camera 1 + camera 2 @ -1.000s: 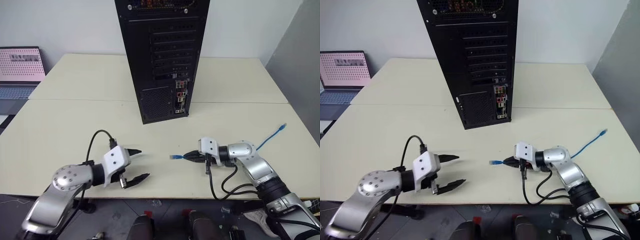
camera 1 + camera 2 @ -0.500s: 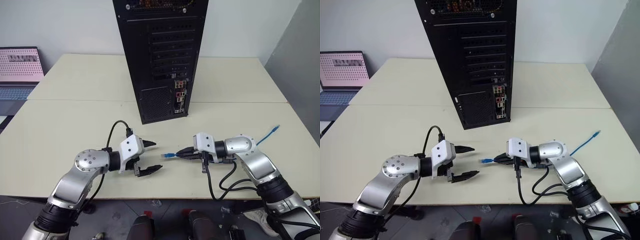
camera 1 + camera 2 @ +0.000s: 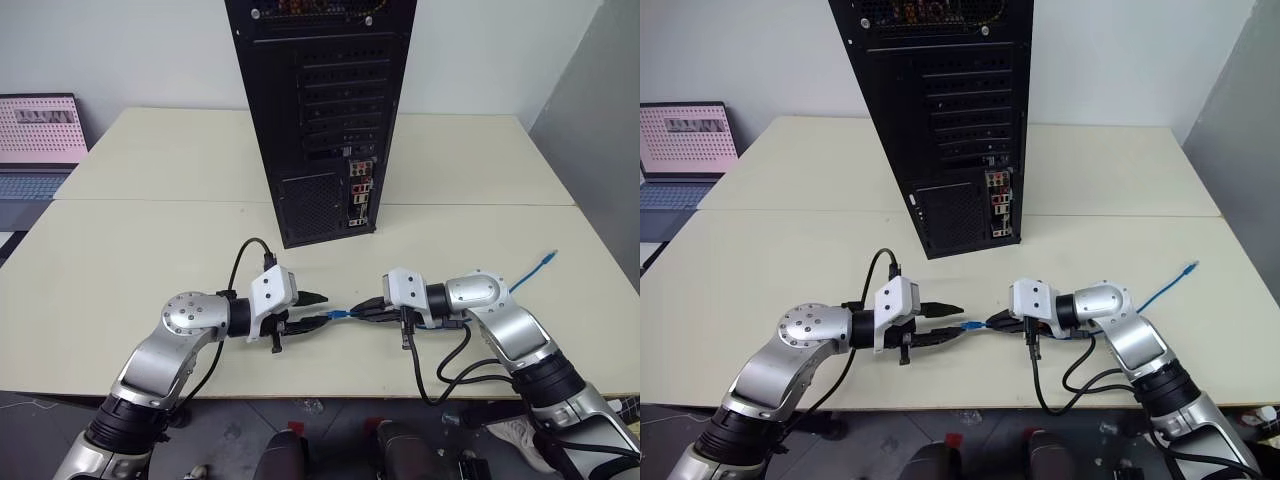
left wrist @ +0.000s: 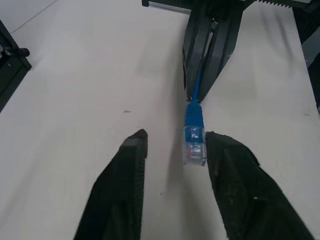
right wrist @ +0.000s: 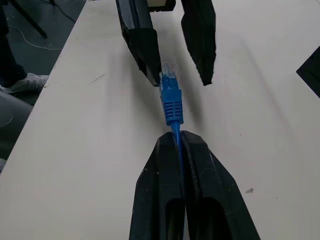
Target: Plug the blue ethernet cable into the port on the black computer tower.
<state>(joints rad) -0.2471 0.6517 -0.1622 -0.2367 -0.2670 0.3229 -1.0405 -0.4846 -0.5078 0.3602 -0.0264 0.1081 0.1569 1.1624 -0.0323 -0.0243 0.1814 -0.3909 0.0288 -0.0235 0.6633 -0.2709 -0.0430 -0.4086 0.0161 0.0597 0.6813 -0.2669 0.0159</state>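
The blue ethernet cable is held near one plug by my right gripper, shut on the cord just behind the plug. The rest of the cord trails right to its other plug on the table. My left gripper faces it from the left, open. The clear plug tip sits between its fingers, against one of them, above the table. The black computer tower stands upright behind both grippers, and the port is in the coloured connector strip on its back panel.
The cream table has a seam across it, and its front edge lies just below both arms. A laptop with a pink screen sits at the far left. Black robot cables loop under my right arm.
My left gripper has moved right to the plug and its fingers have narrowed around it. My right gripper has carried the plug left and a little up to meet it.
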